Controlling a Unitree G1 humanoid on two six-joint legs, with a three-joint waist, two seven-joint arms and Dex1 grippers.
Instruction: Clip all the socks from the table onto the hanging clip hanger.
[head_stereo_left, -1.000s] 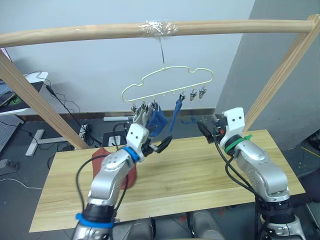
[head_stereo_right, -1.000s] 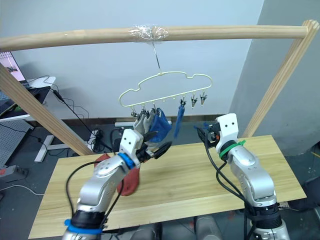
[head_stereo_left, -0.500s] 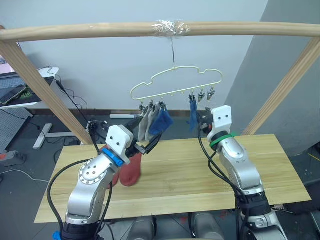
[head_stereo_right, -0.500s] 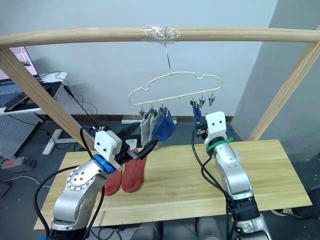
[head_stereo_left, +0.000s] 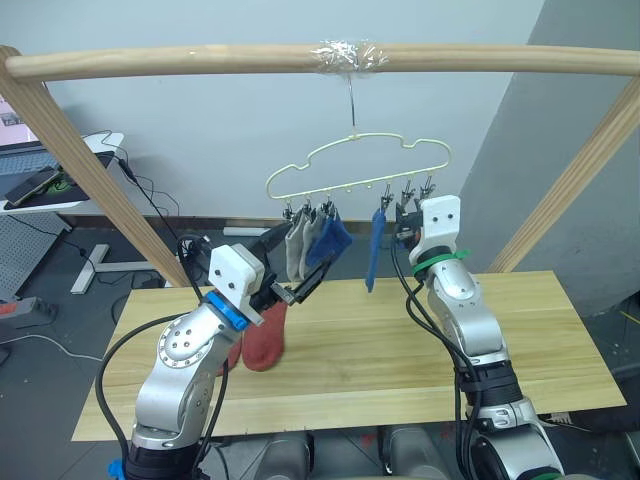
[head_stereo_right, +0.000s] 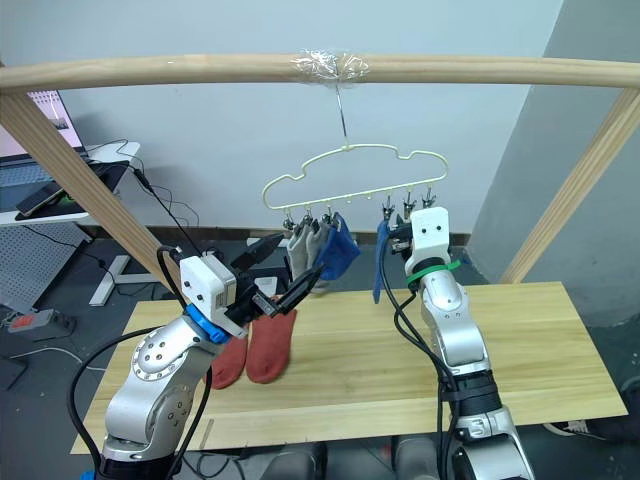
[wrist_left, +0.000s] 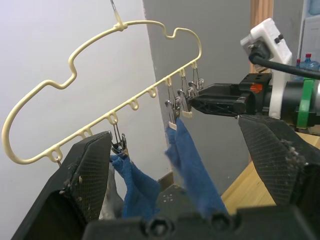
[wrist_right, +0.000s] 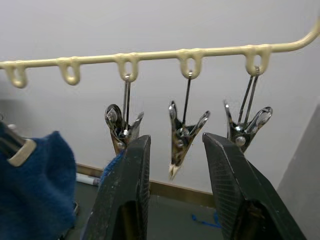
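The right gripper (wrist_right: 172, 200), fingers now open and empty, has let the second blue fabric sock (head_stereo_left: 374, 250) hang from the pale yellow-green cloud-shaped wire clip hanger (head_stereo_left: 358, 165); the left gripper (head_stereo_right: 285, 293), also open, hovers above two rust-red socks (head_stereo_right: 258, 347) on the light plank desk (head_stereo_right: 520, 340).

So there's this big round wooden pole frame (head_stereo_left: 180, 62) across the room, with a wad of clear tape (head_stereo_left: 347, 53) wrapped around the middle of its top bar. Behind the frame's left leg a white desk (head_stereo_right: 95, 160) has a screen on it, black cables (head_stereo_left: 150, 205) trail down from it to the grey floor (head_stereo_left: 60, 290), and a pale wall (head_stereo_left: 200, 130) backs it all.
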